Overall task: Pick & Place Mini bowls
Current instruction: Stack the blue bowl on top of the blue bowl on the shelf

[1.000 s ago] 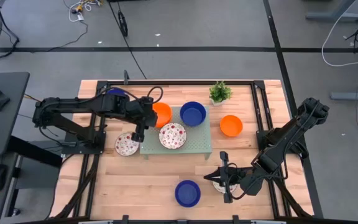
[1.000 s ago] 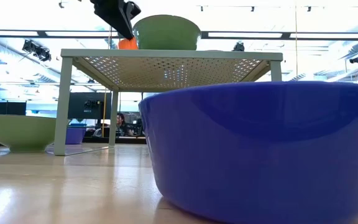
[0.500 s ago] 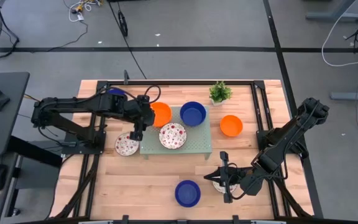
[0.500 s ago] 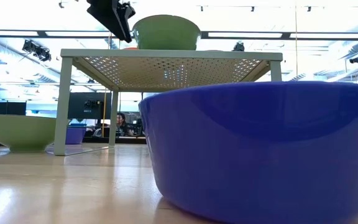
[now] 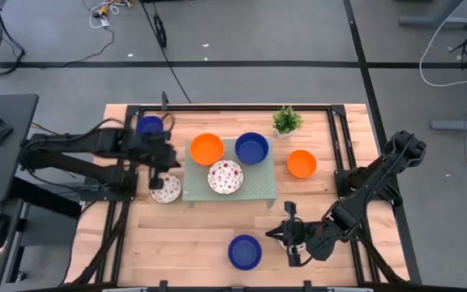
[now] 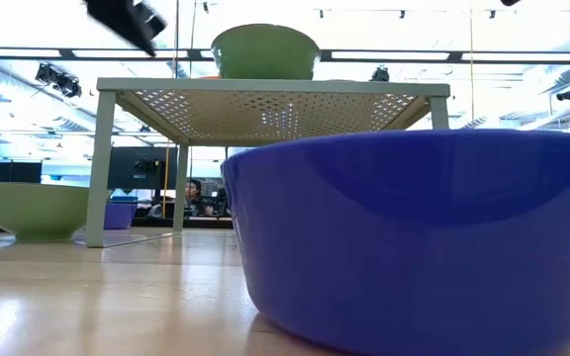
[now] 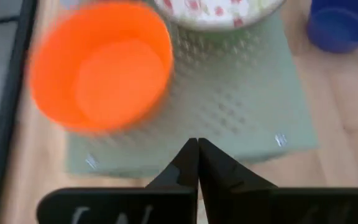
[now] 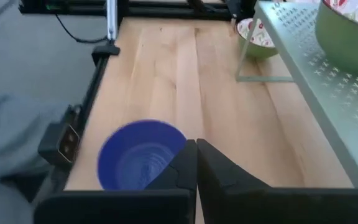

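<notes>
- Overhead, the pale green tray (image 5: 258,191) carries an orange bowl (image 5: 207,149), a dark blue bowl (image 5: 251,148) and a speckled bowl (image 5: 225,177). The left gripper (image 5: 169,160) hovers just off the tray's left edge, above a second speckled bowl (image 5: 165,189) on the table. Another orange bowl (image 5: 302,164) sits right of the tray, near the potted plant (image 5: 286,121); a blue bowl (image 5: 245,251) lies at the front, just beside the right gripper (image 5: 280,235).
- At table level, that front blue bowl (image 6: 414,237) fills the foreground, with the tray (image 6: 270,92) standing behind it.
- From the left wrist, the left gripper (image 7: 197,163) is pinched closed, empty, off the tray's edge, pointing toward the tray and the orange bowl (image 7: 101,65).
- From the right wrist, the right gripper (image 8: 196,167) is closed, empty, beside the blue bowl (image 8: 135,158).
</notes>
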